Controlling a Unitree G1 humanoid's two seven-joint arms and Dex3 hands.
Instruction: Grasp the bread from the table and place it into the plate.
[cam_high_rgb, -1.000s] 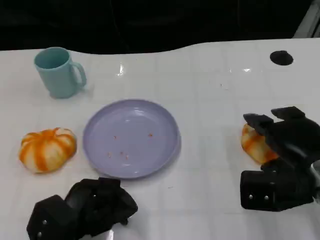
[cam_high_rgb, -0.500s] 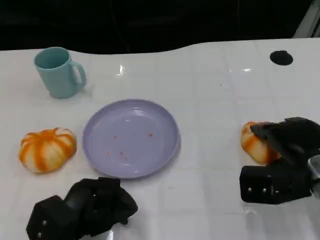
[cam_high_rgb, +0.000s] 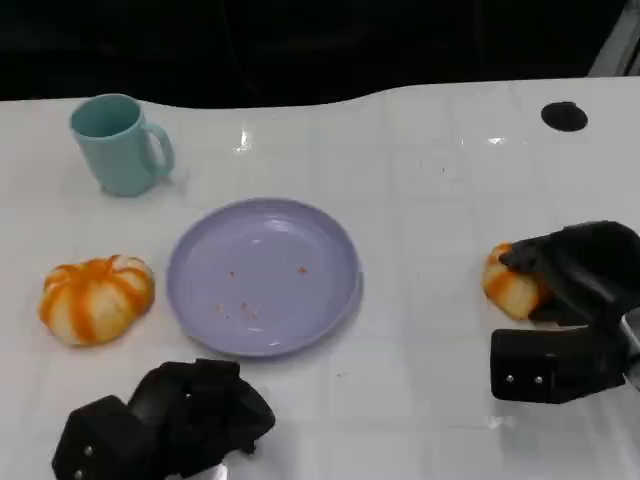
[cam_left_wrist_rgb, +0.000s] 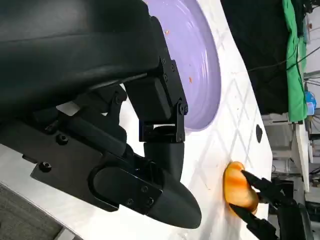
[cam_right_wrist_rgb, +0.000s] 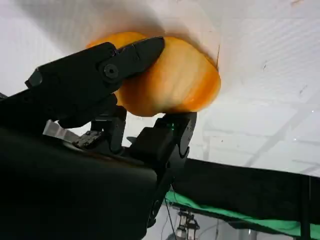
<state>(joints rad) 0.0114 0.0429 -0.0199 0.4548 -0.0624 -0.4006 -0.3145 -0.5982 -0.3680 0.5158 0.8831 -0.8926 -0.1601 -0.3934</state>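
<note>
An orange-and-white striped bread (cam_high_rgb: 508, 284) lies on the white table at the right, and my right hand (cam_high_rgb: 578, 275) grips it from its right side. In the right wrist view its fingers (cam_right_wrist_rgb: 100, 75) press on opposite sides of the bread (cam_right_wrist_rgb: 175, 80). The empty lilac plate (cam_high_rgb: 270, 240) with a few crumbs sits mid-table, well left of that bread. My left hand (cam_high_rgb: 170, 422) rests at the front left with fingers curled in, holding nothing. The left wrist view shows the left hand (cam_left_wrist_rgb: 130, 130), the plate (cam_left_wrist_rgb: 202, 75) and the far bread (cam_left_wrist_rgb: 236, 189).
A second striped bread (cam_high_rgb: 96, 298) lies left of the plate. A teal mug (cam_high_rgb: 120, 143) stands at the back left. A black round spot (cam_high_rgb: 564, 116) marks the table's back right. The table's far edge runs along the dark background.
The right hand's fingers have come down and closed around the right-hand bread, covering more of it. The left hand, the plate and the other bread are unchanged.
</note>
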